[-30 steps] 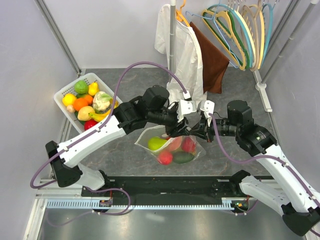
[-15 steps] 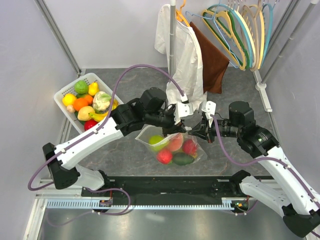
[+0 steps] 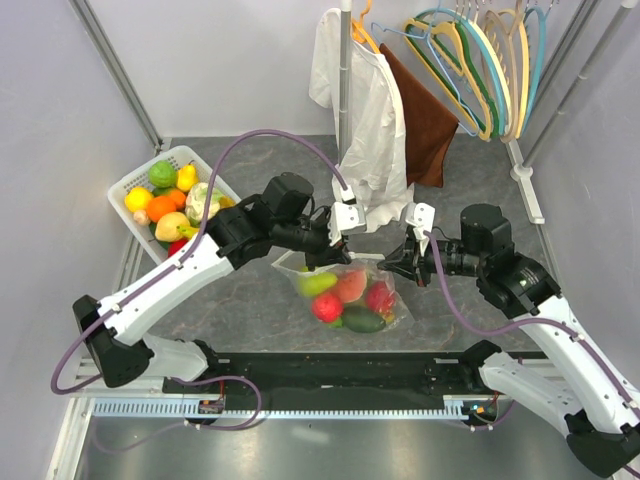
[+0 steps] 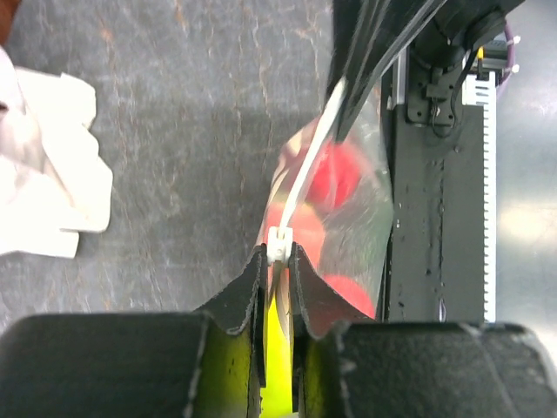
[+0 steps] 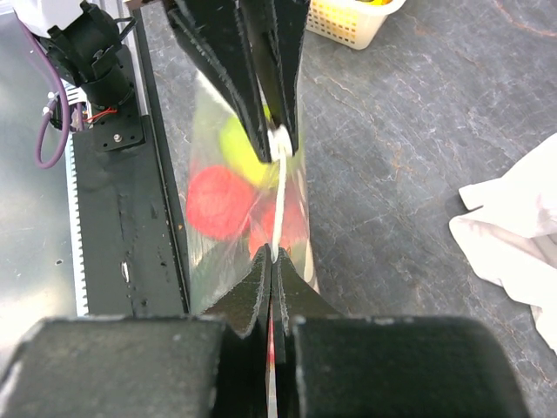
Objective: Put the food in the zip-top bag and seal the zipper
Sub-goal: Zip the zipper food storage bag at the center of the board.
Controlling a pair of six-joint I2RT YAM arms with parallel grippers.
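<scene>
The food point(image 3: 328, 306) meant for the zip-top bag point(image 3: 288, 270) is already inside: red, green and pink pieces bulge against the clear plastic, which hangs between the two arms just above the table point(image 3: 250, 310). What is left is the seal. The left hand point(image 4: 277, 261) is pinched tight on the white slider tab point(image 4: 278, 241), and the right hand point(image 5: 271, 266) is clamped flat on the far end of the mouth edge, holding the zipper point(image 4: 309, 165) taut between them. That stretch reads as one thin line, so it is probably closed. The longer run from the slider to the bag's left corner likely remains. More toy produce sits in the white basket point(image 3: 130, 185).
</scene>
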